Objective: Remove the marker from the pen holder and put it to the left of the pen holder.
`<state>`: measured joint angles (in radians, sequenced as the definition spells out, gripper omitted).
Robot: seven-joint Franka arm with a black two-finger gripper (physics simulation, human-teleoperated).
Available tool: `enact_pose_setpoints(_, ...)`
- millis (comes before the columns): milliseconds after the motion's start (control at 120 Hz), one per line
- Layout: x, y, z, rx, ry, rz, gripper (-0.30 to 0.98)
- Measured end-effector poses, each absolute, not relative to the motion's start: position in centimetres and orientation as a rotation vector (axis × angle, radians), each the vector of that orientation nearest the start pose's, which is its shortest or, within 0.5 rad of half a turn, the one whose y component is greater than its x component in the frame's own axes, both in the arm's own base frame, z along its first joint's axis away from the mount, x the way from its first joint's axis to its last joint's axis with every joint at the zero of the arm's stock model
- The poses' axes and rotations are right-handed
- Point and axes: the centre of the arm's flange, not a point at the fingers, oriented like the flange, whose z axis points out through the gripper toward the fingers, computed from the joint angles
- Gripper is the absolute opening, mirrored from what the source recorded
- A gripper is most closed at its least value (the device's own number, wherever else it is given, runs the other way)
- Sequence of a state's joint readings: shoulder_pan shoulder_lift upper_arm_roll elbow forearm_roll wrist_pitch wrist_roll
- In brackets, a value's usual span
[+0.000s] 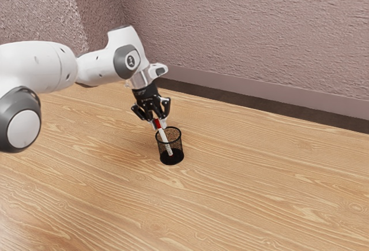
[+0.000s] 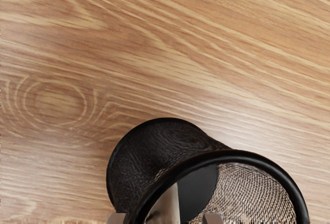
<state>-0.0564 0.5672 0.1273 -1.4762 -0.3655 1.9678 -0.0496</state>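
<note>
My gripper (image 1: 158,123) is over the rim of the black mesh pen holder (image 1: 177,145), its fingers still apart on either side of the marker's red upper part. The white marker (image 1: 163,134) slants down from the fingertips into the holder, its lower end low inside. In the wrist view the holder (image 2: 149,167) stands at the lower edge, and the marker (image 2: 167,208) appears as a pale, blurred shape inside it, between the tips of my gripper (image 2: 165,219).
The wooden table (image 1: 259,176) surrounds the holder. Behind it, a dark strip and a pale baseboard run along the foot of a textured wall (image 1: 259,37). My arm reaches in from the exterior view's left, above the table.
</note>
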Motion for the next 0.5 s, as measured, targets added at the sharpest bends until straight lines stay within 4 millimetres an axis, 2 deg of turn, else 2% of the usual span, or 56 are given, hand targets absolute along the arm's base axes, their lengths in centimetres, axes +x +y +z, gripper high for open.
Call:
enact_pose_setpoints(158, 69.88, 1.28, 34.51, -3.376, -0.432, 0.106, 0.11)
enact_pose_setpoints(500, 69.92, 1.28, 34.59, -3.375, -0.416, 0.093, -0.01)
